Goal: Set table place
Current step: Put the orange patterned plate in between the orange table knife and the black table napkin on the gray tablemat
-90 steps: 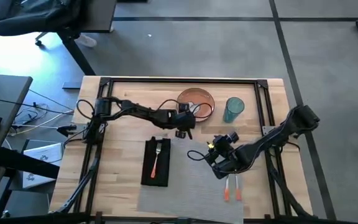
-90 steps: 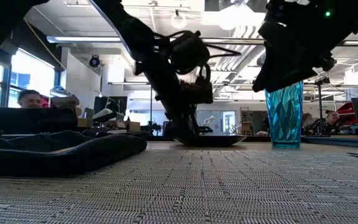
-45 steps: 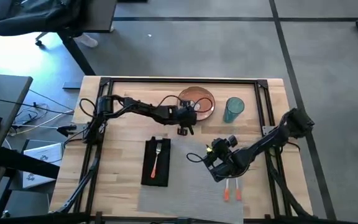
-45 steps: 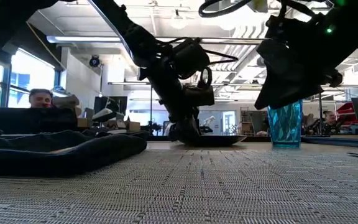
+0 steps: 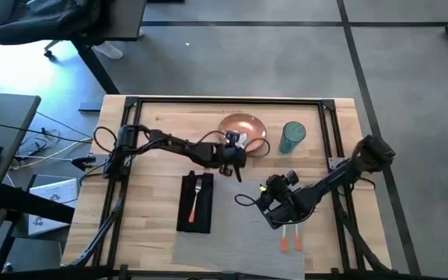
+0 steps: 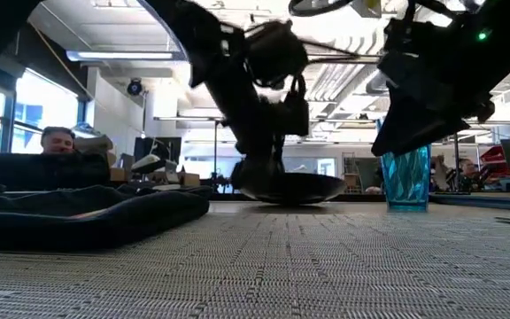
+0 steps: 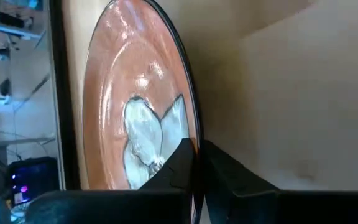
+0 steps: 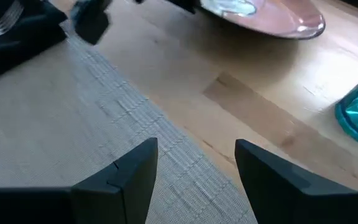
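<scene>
The orange-brown plate [image 5: 242, 128] with a pale pattern is at the far middle of the wooden table [image 5: 154, 175]. My left gripper [image 5: 233, 153] is shut on its near rim. Nearer, a black napkin [image 5: 187, 211] lies beside the grey placemat [image 5: 232, 233], with an orange-handled fork [image 5: 196, 198] on top of it. The orange-handled knife and spoon [image 5: 290, 238] rest on the placemat's right part. My right gripper [image 5: 271, 204] hovers open over the placemat, touching nothing. My left gripper pinches the plate's rim [image 7: 188, 124] on its near side between its two fingers. One finger [image 7: 173, 168] lies on the patterned upper face, the other under the plate. The fingers come slanting from the near left. In the low view the plate [image 6: 292, 188] looks tipped up.
A blue-green glass [image 5: 292, 136] stands upright to the right of the plate. Black frame rails [image 5: 232, 99] run along the table's far edge and both sides. Bare placemat shows between the napkin and the knife and spoon. A person [image 6: 56, 142] sits far behind the table.
My left gripper has drawn a little toward the near edge with the plate's rim in its fingers. The plate has slid slightly that way and now looks tipped up in the low view, where it lay flat before. My right gripper has shifted a little toward the near edge.
</scene>
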You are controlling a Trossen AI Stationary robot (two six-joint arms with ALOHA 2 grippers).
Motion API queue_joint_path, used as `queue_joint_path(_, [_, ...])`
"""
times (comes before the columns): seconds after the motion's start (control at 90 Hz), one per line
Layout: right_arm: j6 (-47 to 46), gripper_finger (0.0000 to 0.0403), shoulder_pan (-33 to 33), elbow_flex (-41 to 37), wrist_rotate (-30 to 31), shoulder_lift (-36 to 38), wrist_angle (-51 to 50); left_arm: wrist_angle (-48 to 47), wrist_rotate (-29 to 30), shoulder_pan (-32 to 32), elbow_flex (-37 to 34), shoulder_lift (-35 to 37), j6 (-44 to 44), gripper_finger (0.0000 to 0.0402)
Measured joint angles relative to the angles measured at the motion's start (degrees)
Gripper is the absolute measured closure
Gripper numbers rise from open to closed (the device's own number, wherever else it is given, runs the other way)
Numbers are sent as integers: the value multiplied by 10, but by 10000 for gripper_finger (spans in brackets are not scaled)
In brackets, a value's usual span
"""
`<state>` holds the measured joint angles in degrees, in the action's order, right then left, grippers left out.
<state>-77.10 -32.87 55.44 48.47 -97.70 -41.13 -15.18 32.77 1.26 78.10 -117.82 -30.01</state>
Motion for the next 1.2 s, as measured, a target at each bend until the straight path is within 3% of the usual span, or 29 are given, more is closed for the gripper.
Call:
queue_joint_path(0.233, [2, 201, -12, 0, 10, 32, -9, -81, 2, 102, 37, 28, 72, 401])
queue_joint_path(0.6, [10, 201, -43, 0, 9, 77, -46, -102, 96, 246, 55, 27, 149, 401])
queue_joint_path(0.844, [10, 201, -58, 0, 12, 108, -50, -48, 41, 307, 55, 24, 147, 401])
queue_joint_path(1.2, [-10, 201, -59, 0, 6, 107, -37, -24, -1, 327, 54, -22, 100, 401])
